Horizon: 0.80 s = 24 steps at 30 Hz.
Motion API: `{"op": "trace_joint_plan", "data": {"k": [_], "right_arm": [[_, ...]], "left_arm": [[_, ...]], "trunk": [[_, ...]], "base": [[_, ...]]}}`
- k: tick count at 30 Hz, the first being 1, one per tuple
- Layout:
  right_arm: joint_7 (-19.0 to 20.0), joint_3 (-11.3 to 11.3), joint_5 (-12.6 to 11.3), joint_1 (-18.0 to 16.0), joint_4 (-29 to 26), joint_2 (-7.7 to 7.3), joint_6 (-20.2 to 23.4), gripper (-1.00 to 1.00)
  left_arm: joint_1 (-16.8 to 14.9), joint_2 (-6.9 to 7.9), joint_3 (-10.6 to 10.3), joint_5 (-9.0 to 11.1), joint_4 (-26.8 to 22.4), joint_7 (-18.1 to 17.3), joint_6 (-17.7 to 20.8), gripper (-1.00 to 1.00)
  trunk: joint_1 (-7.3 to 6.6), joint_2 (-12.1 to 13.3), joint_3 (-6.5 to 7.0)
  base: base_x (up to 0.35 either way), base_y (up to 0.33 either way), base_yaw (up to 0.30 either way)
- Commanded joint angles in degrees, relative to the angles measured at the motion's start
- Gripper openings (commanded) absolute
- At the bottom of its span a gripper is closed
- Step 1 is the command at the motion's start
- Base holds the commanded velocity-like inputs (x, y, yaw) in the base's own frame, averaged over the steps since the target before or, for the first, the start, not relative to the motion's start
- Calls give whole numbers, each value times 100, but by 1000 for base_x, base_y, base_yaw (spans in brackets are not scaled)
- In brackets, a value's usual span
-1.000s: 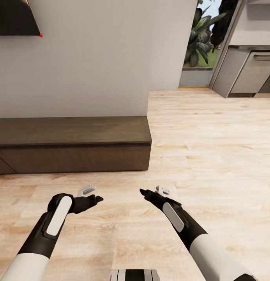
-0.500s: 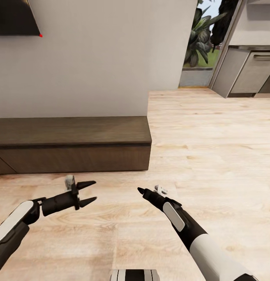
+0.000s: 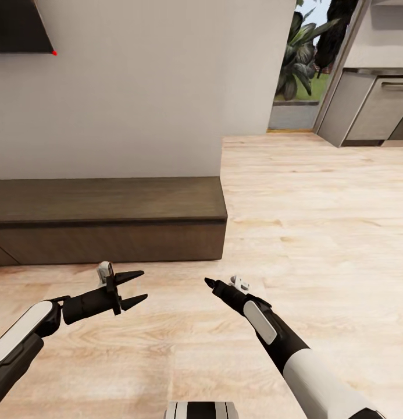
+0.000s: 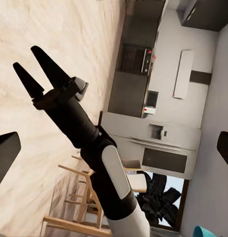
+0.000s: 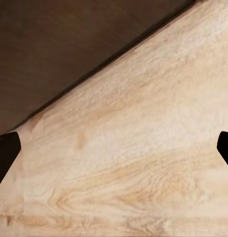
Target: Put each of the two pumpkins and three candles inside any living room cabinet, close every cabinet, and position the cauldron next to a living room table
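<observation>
Cabinet [image 3: 108, 224]: long, low and dark brown, against the white wall [image 3: 137, 87]; its plain fronts sit flush, so it reads as closed; it lies beyond both sets of fingertips, apart from them, with bare floor [image 3: 317, 233] between
Left gripper [image 3: 137, 287]: hovers over the floor in front of the cabinet, fingers spread wide with nothing between them, tips aimed across toward the right arm
Right gripper [image 3: 209, 283]: hovers over the floor just off the cabinet's right end; from the head view the tips bunch into one dark point, but the left wrist view [image 4: 34, 67] shows two black fingers parted in a narrow V, empty
Right wrist view: the two fingertips [image 5: 5, 153] stand far apart at the frame edges; past them lies pale plank floor, and beyond that the dark cabinet front [image 5: 69, 44]
Left wrist view: past its own fingertips [image 4: 5, 153] is the right arm, and further off grey kitchen units [image 4: 136, 54], a fridge [image 4: 148, 138] and wooden chairs [image 4: 79, 197]
Between the grippers: bare floor, the two sets of tips well apart
Screen [image 3: 21, 26]: dark panel high on the wall, above the cabinet's left part
Doorway [image 3: 300, 64]: beyond the right fingers, with green plants outside, beside grey cupboards [image 3: 375, 105]
</observation>
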Motion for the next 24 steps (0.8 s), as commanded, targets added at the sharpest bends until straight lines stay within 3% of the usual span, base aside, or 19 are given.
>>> {"op": "trace_joint_plan", "data": {"k": [1, 4, 7, 9, 12, 14, 15, 18, 24], "right_arm": [[5, 1, -28, -3, -1, -1, 17, 100], [122, -1, -35, -3, -8, -1, -4, 100], [667, -11, -136, -3, 11, -4, 8, 100], [992, -11, -426, -3, 69, -53, 20, 100], [1331, 1, -1024, -3, 111, -239, 103, 100], [1575, 13, -1552, -3, 142, -394, 296, 100], [1624, 15, -1668, -3, 195, -426, 339, 100], [1760, 11, -1826, -3, 356, -469, 399, 100], [2200, 10, -1879, -3, 457, -489, 436, 100]], "left_arm": [[-5, 5, -14, -40, 4, -59, 1, 100], [-5, 5, -17, -40, -3, -58, 3, 100], [-5, 5, -19, -40, -5, -58, 2, 100], [-5, 5, -21, -40, -5, -59, 2, 100], [-5, 5, -24, -40, -5, -59, 2, 100], [-5, 5, -26, -40, -4, -57, 1, 100], [-5, 5, -26, -40, -2, -58, 3, 100], [-5, 5, -26, -40, 2, -59, 1, 100], [-5, 5, -27, -40, -4, -59, 0, 100]], "trunk": [[1, -2, -4], [1, -2, -4], [1, -2, -4], [1, -2, -4], [1, -2, -4], [1, -2, -4], [1, -2, -4], [1, -2, -4], [1, -2, -4]], "base": [[129, 0, 0], [116, 0, 0], [199, 0, 0], [140, 0, 0], [60, 0, 0], [79, 0, 0], [182, 0, 0], [257, -3, 0], [149, -14, 0]]}}
